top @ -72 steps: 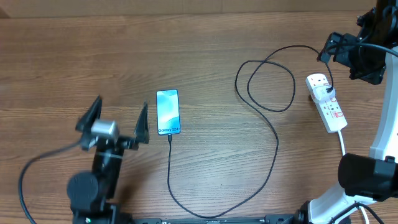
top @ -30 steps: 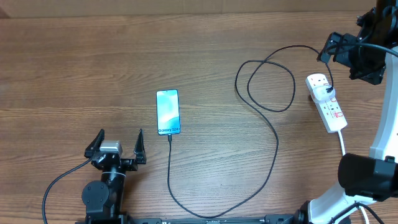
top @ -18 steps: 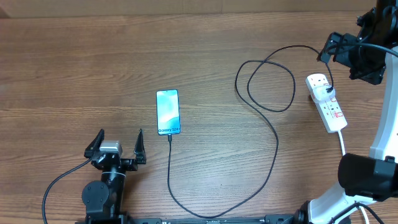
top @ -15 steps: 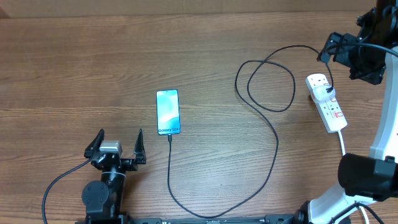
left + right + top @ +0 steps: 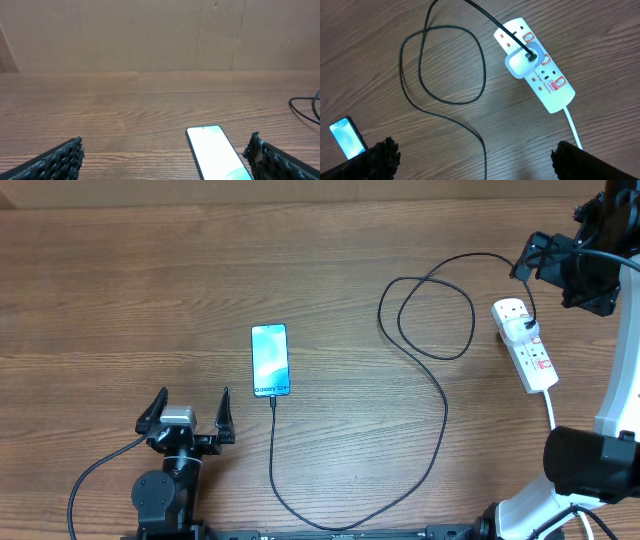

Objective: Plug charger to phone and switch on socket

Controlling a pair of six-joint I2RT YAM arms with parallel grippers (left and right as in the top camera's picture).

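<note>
Both my jaws gape wide and empty: left gripper (image 5: pixel 194 393) near the slim bright-screened phone (image 5: pixel 270 360), right gripper (image 5: pixel 473 148) above the narrow white power strip (image 5: pixel 527 345). The thin black charger cable (image 5: pixel 445 410) runs between phone and strip.

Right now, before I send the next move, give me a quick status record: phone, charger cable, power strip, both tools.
phone: flat on table, screen lit, ahead of left tool
charger: black cable; tip meets phone's bottom edge, seating not confirmable; loops once; far end enters white adapter
socket: white strip on the right, adapter plugged in; switch position unreadable
left tool: open, empty, short of the phone
right tool: open, empty, raised above the socket, touching nothing
</note>
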